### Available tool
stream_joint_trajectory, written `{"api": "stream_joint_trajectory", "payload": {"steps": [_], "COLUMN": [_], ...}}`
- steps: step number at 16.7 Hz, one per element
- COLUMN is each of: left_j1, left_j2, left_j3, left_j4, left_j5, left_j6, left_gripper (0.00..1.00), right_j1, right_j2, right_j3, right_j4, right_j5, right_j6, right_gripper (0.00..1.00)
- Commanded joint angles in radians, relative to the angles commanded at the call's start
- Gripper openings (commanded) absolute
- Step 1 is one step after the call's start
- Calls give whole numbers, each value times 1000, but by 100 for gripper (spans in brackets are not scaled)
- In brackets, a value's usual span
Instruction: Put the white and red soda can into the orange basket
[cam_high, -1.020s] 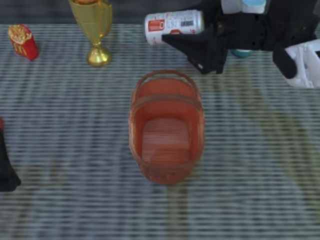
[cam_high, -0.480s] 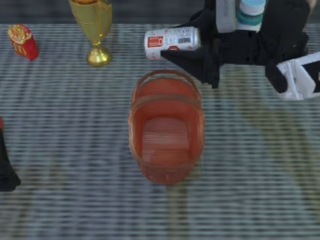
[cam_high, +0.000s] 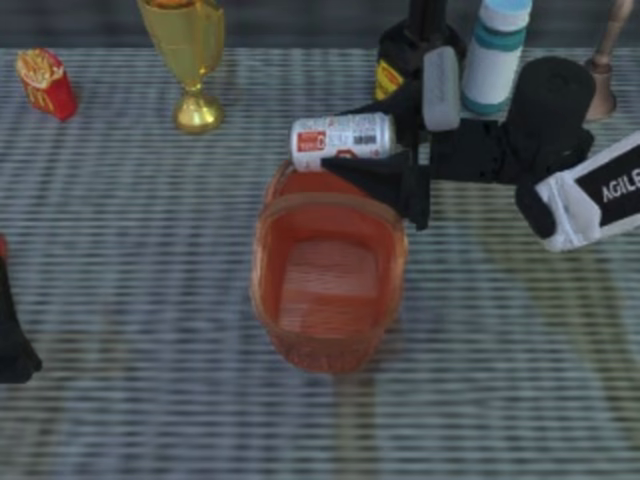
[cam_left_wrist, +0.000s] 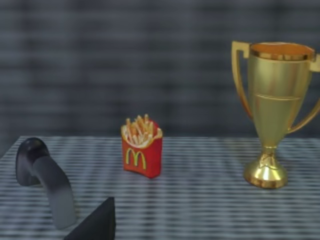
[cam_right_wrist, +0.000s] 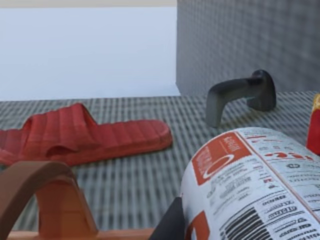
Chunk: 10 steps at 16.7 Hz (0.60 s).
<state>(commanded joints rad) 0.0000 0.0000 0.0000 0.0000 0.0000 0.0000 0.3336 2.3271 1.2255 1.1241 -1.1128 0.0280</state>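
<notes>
The white and red soda can (cam_high: 340, 138) lies on its side in the air, with my right gripper (cam_high: 368, 140) shut on it, just above the far rim of the orange basket (cam_high: 262, 270). The basket stands at the table's middle with its arched handle (cam_high: 330, 200) across it. In the right wrist view the can (cam_right_wrist: 250, 185) fills the near side beside a dark finger (cam_right_wrist: 169, 225), and the basket handle (cam_right_wrist: 35, 190) shows below. My left gripper (cam_high: 12, 340) is parked at the left edge, with one finger (cam_left_wrist: 95, 225) in its wrist view.
At the back stand a red fries carton (cam_high: 45, 82), a gold trophy (cam_high: 190, 50), a dark bottle (cam_high: 405, 50), a white bottle with teal bands (cam_high: 497, 55) and a brass piece (cam_high: 603, 60). A red slipper (cam_right_wrist: 85, 137) and a dark scanner (cam_right_wrist: 240, 95) lie to the left.
My right gripper has carried the can from the table's back edge toward the front, to above the basket's far rim. The bottles behind it have come into view. The left arm has not moved.
</notes>
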Motion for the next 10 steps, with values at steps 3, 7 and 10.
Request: {"api": "stream_joint_trajectory", "payload": {"steps": [3,7,10], "left_j1": [0,0,0], "left_j2": [0,0,0], "left_j3": [0,0,0], "left_j4": [0,0,0], "left_j5": [0,0,0], "left_j6": [0,0,0], "left_gripper": [100,100,100], "right_j1": [0,0,0], "right_j2": [0,0,0], "right_j3": [0,0,0], "right_j4": [0,0,0], "right_j5": [0,0,0], "right_j6": [0,0,0], "right_gripper": [15,45,68]}}
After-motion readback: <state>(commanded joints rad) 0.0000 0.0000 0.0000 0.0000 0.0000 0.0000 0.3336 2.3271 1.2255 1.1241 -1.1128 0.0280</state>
